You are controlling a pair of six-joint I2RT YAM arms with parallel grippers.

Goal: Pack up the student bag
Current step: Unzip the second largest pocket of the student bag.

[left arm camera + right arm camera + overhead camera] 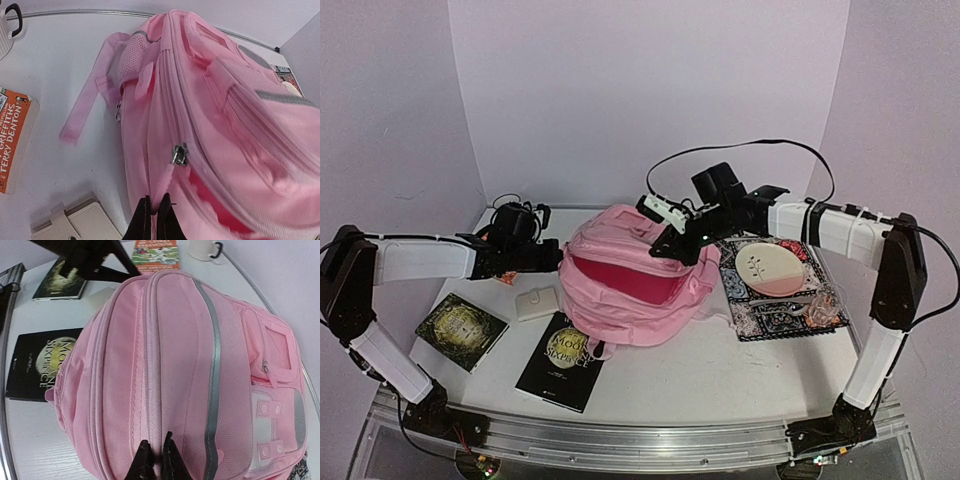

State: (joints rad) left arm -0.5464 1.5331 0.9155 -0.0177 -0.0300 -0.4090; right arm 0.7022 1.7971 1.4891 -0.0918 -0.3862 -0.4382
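**A:** Pink bag (635, 290) is lying in the middle of the bench (720, 372) in the top view, with its mouth gaping. Is anything going in?

**B:** Nothing I can see, so I'm judging the packing barely begun. One dark book (462, 330), a second book (560, 362) and one wallet (536, 303) are waiting to its left. One plate (772, 268) is sitting on a mat (790, 312) to its right. The left end effector (552, 258) is meeting the bag's left edge, and the right end effector (667, 250) its top.

**A:** What is the left wrist showing?

**B:** That end effector is clenching the zip pull (167, 185). One orange book (15, 140) is lying apart from the bag.

**A:** And the right wrist?

**B:** That one is pinching the bag's fabric, clenched tight. One mug (205, 247) is standing beyond it. I'm counting one bag, three books, one wallet, one plate and one mug, and they are all lying outside the bag.
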